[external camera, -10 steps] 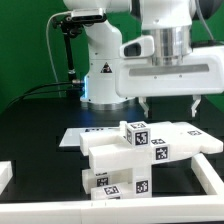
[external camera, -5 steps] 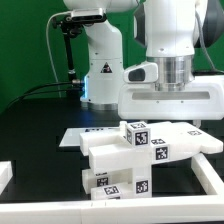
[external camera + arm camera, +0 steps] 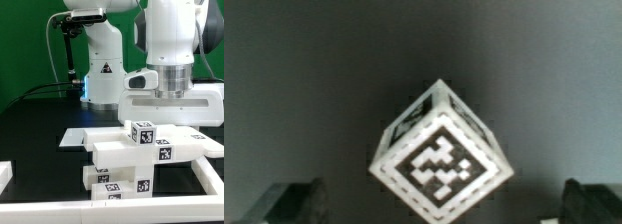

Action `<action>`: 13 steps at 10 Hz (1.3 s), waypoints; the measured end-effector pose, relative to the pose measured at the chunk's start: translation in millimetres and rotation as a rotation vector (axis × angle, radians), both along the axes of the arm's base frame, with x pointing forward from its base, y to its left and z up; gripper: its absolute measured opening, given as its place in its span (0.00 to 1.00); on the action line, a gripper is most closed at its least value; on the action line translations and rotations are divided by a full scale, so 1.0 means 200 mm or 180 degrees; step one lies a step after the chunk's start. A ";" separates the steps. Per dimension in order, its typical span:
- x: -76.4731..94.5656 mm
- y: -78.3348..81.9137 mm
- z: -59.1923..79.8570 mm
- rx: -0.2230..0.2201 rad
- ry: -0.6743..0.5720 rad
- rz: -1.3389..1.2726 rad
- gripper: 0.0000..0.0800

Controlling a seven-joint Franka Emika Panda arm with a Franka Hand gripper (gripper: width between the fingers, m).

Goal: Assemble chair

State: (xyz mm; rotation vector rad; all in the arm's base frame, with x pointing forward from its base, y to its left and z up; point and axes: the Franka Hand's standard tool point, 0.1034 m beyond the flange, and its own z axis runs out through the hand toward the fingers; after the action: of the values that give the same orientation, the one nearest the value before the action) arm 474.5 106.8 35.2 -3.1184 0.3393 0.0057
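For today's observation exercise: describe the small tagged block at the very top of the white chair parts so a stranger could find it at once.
Start at the black table and find the pile of chunky white chair parts near its front. The block sits at the pile's top, right under the end effector. Unlike the long flat slabs below, it is a small cube showing tags on two faces.

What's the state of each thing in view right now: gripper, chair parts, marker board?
gripper: open, empty, fingers wide on either side of a tagged block, not touching it
chair parts: white tagged pieces stacked together on the table, not held
marker board: flat on the table behind the parts, partly hidden by them
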 end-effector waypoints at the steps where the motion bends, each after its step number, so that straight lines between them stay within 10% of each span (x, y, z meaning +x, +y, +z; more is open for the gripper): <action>1: 0.01 -0.01 0.05 0.0032 0.0028 -0.0021 0.81; 9: -0.01 0.05 0.08 0.0020 -0.0017 0.0076 0.81; 13: -0.03 0.02 -0.08 -0.0078 -0.0082 0.0124 0.81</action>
State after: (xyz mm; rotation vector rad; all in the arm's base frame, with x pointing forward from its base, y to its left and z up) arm 468.7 111.1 19.2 -3.1458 0.2804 -0.0389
